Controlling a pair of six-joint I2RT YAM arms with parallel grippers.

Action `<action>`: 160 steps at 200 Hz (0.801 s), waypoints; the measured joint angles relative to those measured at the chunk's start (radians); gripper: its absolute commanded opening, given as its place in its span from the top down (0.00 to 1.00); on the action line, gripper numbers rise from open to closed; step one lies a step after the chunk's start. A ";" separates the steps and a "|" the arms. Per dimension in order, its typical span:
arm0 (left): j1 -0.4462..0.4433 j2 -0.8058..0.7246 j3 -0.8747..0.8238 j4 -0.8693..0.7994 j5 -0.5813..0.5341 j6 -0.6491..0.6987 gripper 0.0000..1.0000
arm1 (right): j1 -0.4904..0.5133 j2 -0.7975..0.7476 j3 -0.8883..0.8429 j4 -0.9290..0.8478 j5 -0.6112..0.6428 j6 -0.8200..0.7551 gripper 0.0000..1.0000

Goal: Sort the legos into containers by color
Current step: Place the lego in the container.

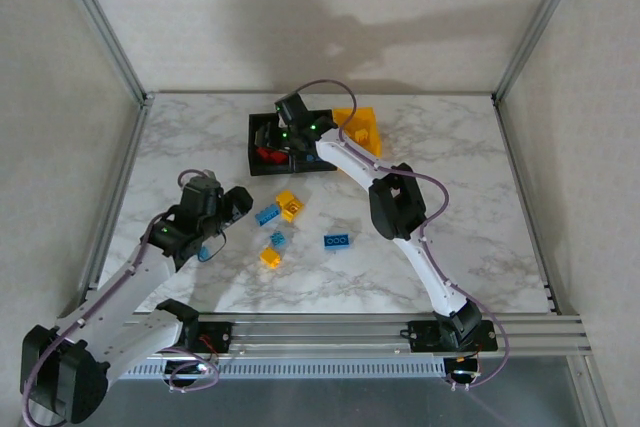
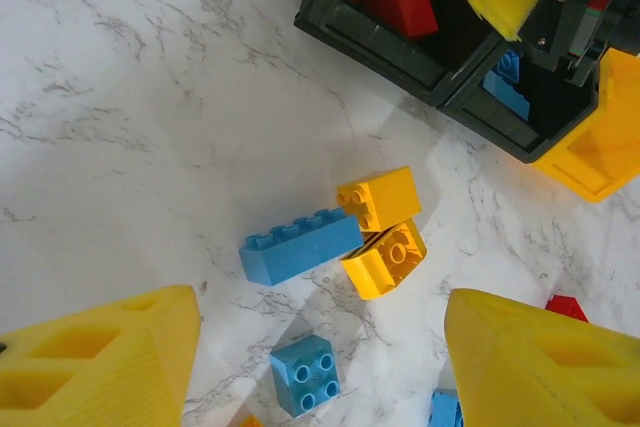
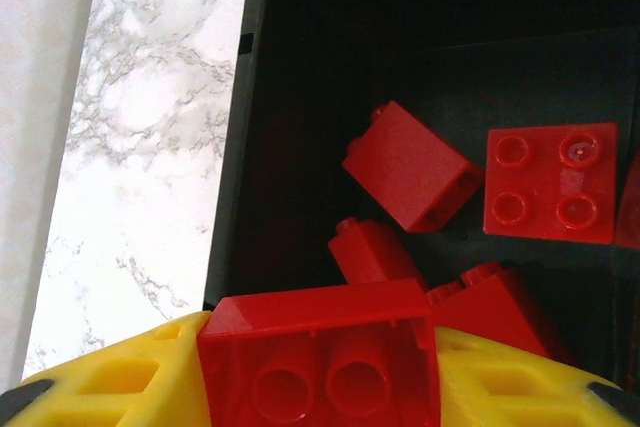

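The containers stand in a row at the back: a black bin (image 1: 262, 152) holding several red legos (image 3: 410, 165), a second black bin (image 2: 520, 112) with a blue lego inside, and a yellow-orange bin (image 1: 362, 127). Over the first black bin (image 3: 300, 97) my right gripper (image 3: 320, 347) (image 1: 287, 132) is opening around a red lego (image 3: 320, 332). My left gripper (image 2: 320, 307) (image 1: 232, 205) hangs open above the table. A small blue lego (image 2: 305, 375) lies below, between its fingers. Ahead of it lie a long blue lego (image 2: 300, 247) and two yellow legos (image 2: 378, 197).
More loose legos lie mid-table: a blue one (image 1: 337, 240), a yellow one (image 1: 270, 257) and a small blue one (image 1: 278, 239). A bit of red lego (image 2: 566, 305) shows by my left gripper's right finger. Metal frame posts stand at the table's back corners.
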 measured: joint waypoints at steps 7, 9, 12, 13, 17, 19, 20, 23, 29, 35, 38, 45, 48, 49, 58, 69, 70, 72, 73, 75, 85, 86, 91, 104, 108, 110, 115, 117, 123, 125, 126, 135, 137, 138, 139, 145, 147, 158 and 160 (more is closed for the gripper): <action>0.000 -0.006 -0.003 -0.001 0.000 0.000 0.34 | -0.001 0.005 0.005 0.005 0.000 0.007 0.45; 0.000 -0.008 -0.005 -0.001 0.000 0.000 0.34 | -0.001 0.006 0.007 0.008 0.000 0.007 0.44; 0.000 -0.010 -0.006 -0.003 0.000 0.000 0.34 | -0.001 0.008 0.010 0.011 0.000 0.012 0.44; 0.000 -0.011 -0.006 -0.003 0.000 0.000 0.34 | -0.001 0.009 0.011 0.013 0.000 0.011 0.44; 0.000 -0.013 -0.007 -0.006 0.000 0.000 0.34 | 0.000 0.011 0.013 0.016 0.000 0.014 0.43; 0.000 -0.014 -0.008 -0.006 0.000 0.000 0.34 | 0.000 0.011 0.014 0.017 0.001 0.015 0.42; 0.000 -0.015 -0.008 -0.006 0.000 0.000 0.34 | 0.000 0.012 0.014 0.018 0.000 0.015 0.42; 0.000 -0.016 -0.009 -0.007 0.000 0.000 0.34 | -0.001 0.012 0.015 0.019 0.000 0.015 0.41; 0.000 -0.018 -0.010 -0.008 0.000 0.000 0.34 | -0.001 0.013 0.016 0.021 0.000 0.018 0.39; 0.000 -0.019 -0.011 -0.010 0.000 0.000 0.34 | -0.001 0.013 0.018 0.024 0.000 0.021 0.38; 0.000 -0.019 -0.011 -0.011 0.000 0.000 0.34 | -0.001 0.014 0.019 0.025 0.001 0.026 0.38; 0.000 -0.018 -0.011 -0.012 0.000 0.000 0.34 | -0.001 0.014 0.021 0.030 0.001 0.027 0.38; 0.000 -0.019 -0.011 -0.013 0.000 0.000 0.34 | -0.001 0.014 0.021 0.031 0.002 0.027 0.38; 0.000 -0.018 -0.011 -0.013 0.000 0.000 0.34 | -0.001 0.014 0.021 0.032 0.001 0.027 0.38; 0.000 -0.019 -0.011 -0.013 0.001 0.000 0.34 | -0.002 0.014 0.021 0.037 0.002 0.029 0.38; 0.000 -0.019 -0.011 -0.013 0.002 0.000 0.34 | -0.003 0.014 0.021 0.040 0.003 0.031 0.37; 0.000 -0.019 -0.011 -0.013 0.003 0.000 0.34 | -0.003 0.014 0.021 0.040 0.003 0.030 0.37; 0.000 -0.019 -0.011 -0.013 0.003 0.000 0.34 | -0.003 0.014 0.021 0.040 0.003 0.031 0.37; 0.000 -0.019 -0.011 -0.013 0.003 0.000 0.34 | -0.003 0.014 0.021 0.040 0.003 0.031 0.37; 0.000 -0.018 -0.011 -0.013 0.003 0.000 0.34 | -0.003 0.014 0.021 0.040 0.003 0.031 0.37; 0.000 -0.018 -0.011 -0.015 0.003 0.000 0.34 | -0.003 0.014 0.021 0.040 0.004 0.031 0.37; 0.000 -0.018 -0.011 -0.015 0.003 0.000 0.34 | -0.003 0.014 0.021 0.040 0.004 0.031 0.37; 0.000 -0.018 -0.011 -0.016 0.003 0.000 0.34 | -0.003 0.014 0.021 0.040 0.004 0.031 0.37; 0.000 -0.019 -0.011 -0.016 0.003 0.000 0.34 | -0.003 0.014 0.021 0.040 0.004 0.031 0.38; 0.000 -0.019 -0.011 -0.016 0.003 0.000 0.34 | -0.003 0.014 0.021 0.040 0.004 0.031 0.38; 0.000 -0.019 -0.011 -0.016 0.003 0.000 0.34 | -0.003 0.013 0.021 0.041 0.004 0.030 0.38; 0.000 -0.019 -0.011 -0.016 0.003 0.000 0.34 | -0.003 0.012 0.019 0.043 0.004 0.030 0.38; 0.000 -0.019 -0.011 -0.016 0.003 0.000 0.34 | -0.003 0.011 0.018 0.044 0.004 0.030 0.38; 0.000 -0.019 -0.011 -0.016 0.004 0.000 0.33 | -0.003 0.004 0.006 0.050 0.005 0.029 0.38; 0.000 -0.020 -0.011 -0.017 0.004 0.000 0.33 | -0.003 0.000 -0.001 0.053 0.005 0.028 0.38; 0.000 -0.020 -0.011 -0.017 0.005 0.000 0.33 | -0.003 -0.002 -0.003 0.055 0.005 0.028 0.38; 0.000 -0.021 -0.011 -0.017 0.007 0.000 0.33 | -0.002 -0.026 -0.040 0.064 0.005 0.021 0.38; 0.000 -0.021 -0.011 -0.017 0.008 0.000 0.33 | -0.002 -0.035 -0.050 0.064 0.005 0.021 0.38; 0.000 -0.021 -0.011 -0.017 0.008 0.000 0.33 | -0.002 -0.037 -0.053 0.065 0.006 0.021 0.38; 0.000 -0.021 -0.011 -0.017 0.008 0.000 0.33 | -0.002 -0.040 -0.057 0.066 0.006 0.020 0.38; 0.000 -0.021 -0.011 -0.018 0.008 0.000 0.33 | 0.000 -0.068 -0.093 0.070 0.012 0.013 0.38; 0.000 -0.021 -0.011 -0.018 0.009 0.000 0.33 | 0.001 -0.077 -0.107 0.072 0.012 0.011 0.38; 0.000 -0.021 -0.011 -0.020 0.011 0.000 0.32 | 0.004 -0.136 -0.175 0.078 0.019 0.000 0.38; 0.000 -0.021 -0.011 -0.020 0.012 0.000 0.32 | 0.005 -0.151 -0.192 0.082 0.023 -0.003 0.38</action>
